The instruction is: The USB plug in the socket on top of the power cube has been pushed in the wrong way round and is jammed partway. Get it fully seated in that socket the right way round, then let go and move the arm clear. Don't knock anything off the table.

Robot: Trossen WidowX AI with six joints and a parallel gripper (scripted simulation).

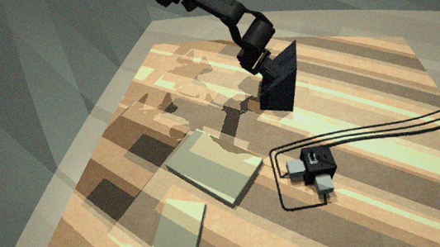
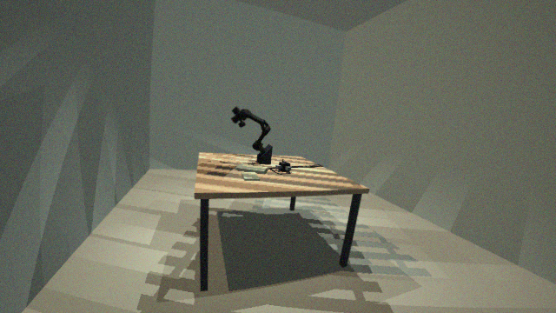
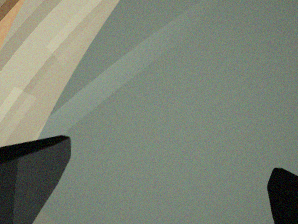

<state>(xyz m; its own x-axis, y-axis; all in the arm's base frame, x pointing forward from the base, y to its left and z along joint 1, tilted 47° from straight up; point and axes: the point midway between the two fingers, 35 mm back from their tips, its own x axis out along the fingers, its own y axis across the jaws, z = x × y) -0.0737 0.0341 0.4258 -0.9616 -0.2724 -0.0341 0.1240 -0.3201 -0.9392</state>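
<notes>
The black power cube (image 1: 326,166) (image 2: 284,166) stands on the right part of the table. Its top shows dark with small light marks (image 1: 312,157); the USB plug there is too dark and small to make out, and so are its way round and depth. A pale grey block plug (image 1: 296,169) sits at the cube's left side and another pale plug (image 1: 324,185) at its near side. My gripper (image 2: 236,116) (image 3: 172,165) is open and empty, raised high above the table and well away to the left of the cube. It is out of view in the top view.
Black cables (image 1: 390,124) run from the cube towards the table's right edge, with loops left of and in front of the cube. A large pale flat slab (image 1: 217,174) and a smaller one (image 1: 179,236) lie left of it. The arm's base (image 1: 280,87) stands behind.
</notes>
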